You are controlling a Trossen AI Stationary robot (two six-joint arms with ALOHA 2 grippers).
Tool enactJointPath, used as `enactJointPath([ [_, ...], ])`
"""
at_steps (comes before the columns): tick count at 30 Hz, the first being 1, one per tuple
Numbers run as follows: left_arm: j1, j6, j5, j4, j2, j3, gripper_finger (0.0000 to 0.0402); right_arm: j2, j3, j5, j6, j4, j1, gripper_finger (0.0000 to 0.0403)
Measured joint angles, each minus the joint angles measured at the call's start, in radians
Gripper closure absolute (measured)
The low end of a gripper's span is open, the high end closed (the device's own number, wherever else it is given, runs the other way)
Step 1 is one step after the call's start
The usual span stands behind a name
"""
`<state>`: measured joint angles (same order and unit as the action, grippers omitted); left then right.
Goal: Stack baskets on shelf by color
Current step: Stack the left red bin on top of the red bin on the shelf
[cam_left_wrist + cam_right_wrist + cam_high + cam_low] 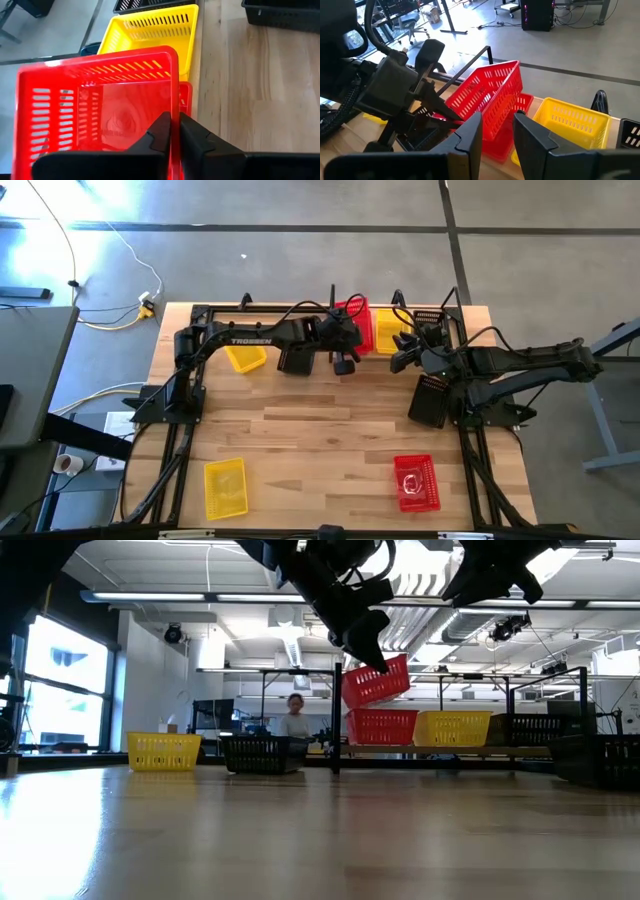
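My left gripper (175, 134) is shut on a red basket (100, 110) and holds it tilted (377, 682) over a second red basket (382, 726). That one stands on the shelf (500, 751) at the table's far edge. A yellow basket (452, 727) and a black basket (530, 727) stand to its right on the same board. My right gripper (497, 132) hangs open and holds nothing, near the yellow basket (392, 332), on its near side. My left gripper pinches one side wall of the red basket at its rim (173, 107), one finger inside and one outside. The fingers come from the left, slanting down, and lie along that wall. The basket is tilted, its low end (352, 700) at the lower red basket's rim; I cannot tell if they touch.
On the table near the shelf's left end sit a yellow basket (245, 358) and a black basket (297, 360). Another black one (430, 402) lies under my right arm. A yellow basket (225, 487) and a red basket (415, 482) lie near the front edge. A person (296, 718) sits beyond the table.
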<state>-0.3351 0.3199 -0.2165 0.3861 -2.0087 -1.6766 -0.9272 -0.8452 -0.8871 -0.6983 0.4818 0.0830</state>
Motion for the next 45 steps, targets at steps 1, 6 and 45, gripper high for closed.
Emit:
enactJointPath([
  [1, 0.000, 0.000, 0.000, -0.001, 0.000, 0.000, 0.0380, 0.000, 0.000, 0.000, 0.000, 0.000, 0.000, 0.0309],
  [6, 0.002, -0.002, -0.005, -0.012, 0.000, 0.000, 0.0364, 0.000, 0.000, 0.000, 0.000, 0.000, 0.000, 0.0309],
  [45, 0.013, 0.058, -0.177, -0.044, -0.059, -0.002, 0.0298, 0.000, 0.000, 0.031, 0.000, 0.017, 0.000, 0.0309],
])
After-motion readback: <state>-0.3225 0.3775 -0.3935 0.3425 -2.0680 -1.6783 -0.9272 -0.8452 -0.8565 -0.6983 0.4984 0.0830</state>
